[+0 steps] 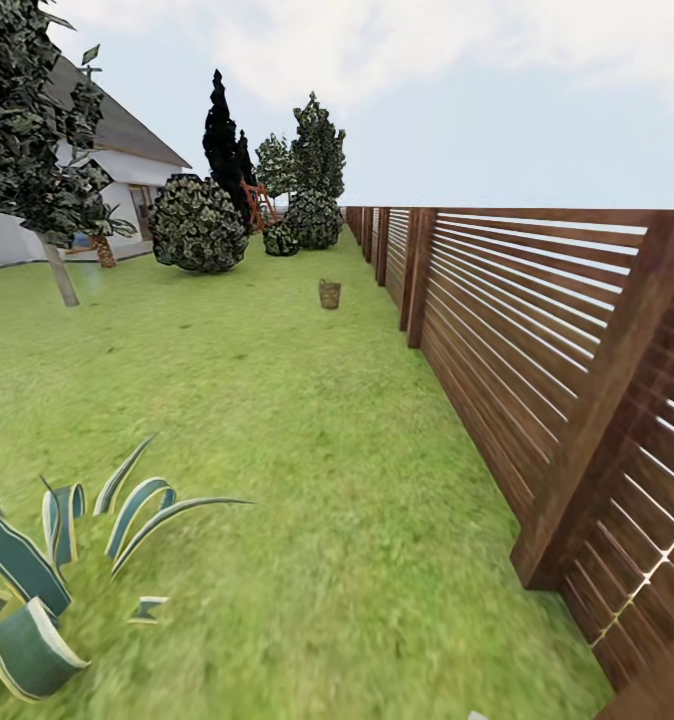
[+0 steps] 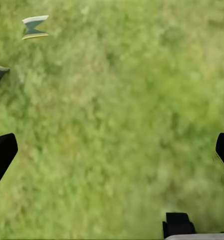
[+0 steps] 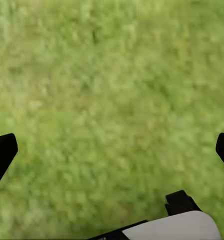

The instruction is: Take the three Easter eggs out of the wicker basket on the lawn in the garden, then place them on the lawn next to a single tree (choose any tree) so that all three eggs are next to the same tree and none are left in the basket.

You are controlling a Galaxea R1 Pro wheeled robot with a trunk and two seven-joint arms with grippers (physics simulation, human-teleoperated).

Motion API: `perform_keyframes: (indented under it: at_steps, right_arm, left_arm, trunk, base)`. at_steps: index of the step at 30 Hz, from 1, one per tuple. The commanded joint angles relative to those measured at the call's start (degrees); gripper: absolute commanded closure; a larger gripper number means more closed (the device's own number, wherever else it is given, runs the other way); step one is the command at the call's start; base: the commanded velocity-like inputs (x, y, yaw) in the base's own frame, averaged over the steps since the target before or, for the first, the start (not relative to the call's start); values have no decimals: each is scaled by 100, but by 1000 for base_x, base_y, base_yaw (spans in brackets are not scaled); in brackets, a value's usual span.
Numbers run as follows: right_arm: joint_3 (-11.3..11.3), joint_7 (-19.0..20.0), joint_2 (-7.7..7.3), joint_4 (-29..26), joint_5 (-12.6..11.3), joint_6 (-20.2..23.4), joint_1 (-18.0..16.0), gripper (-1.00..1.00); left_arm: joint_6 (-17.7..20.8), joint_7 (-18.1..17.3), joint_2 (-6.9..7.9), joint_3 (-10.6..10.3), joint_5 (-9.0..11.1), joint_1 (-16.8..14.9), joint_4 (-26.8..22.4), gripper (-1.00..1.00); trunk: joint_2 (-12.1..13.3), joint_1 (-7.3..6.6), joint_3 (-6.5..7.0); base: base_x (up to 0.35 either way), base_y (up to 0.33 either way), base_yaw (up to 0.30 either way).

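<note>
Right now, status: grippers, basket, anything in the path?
Both grippers open, empty, over grass. Wicker basket far ahead on the lawn, near the fence. Path open; spiky plant at near left.

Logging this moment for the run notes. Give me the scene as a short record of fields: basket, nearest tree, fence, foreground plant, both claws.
basket: wicker basket stands far ahead on the lawn, near the fence; contents too small to tell
tree: pale-trunked tree at far left, before the white house
fence: brown slatted fence along the right side
foreground plant: striped spiky plant at lower left
left claw: open, over grass and a few striped leaf tips
right claw: open, over bare grass
</note>
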Motion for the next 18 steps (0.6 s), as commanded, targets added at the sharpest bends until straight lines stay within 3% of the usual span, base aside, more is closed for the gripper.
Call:
perform_keyframes:
  at_steps: [1,18]
  right_arm:
    - [9,-12,1,2,-59,-25,-3,-100]
    - [11,-12,1,2,-57,-25,-1,-100]
  left_arm:
    - [-15,48,2,-47,-22,-6,5,-100]
    - [-15,48,8,-47,-22,-8,5,-100]
  trunk:
    - [-3,3,-6]
    - [-3,3,-6]
  base:
    - [267,-66,0]
    - [268,-85,0]
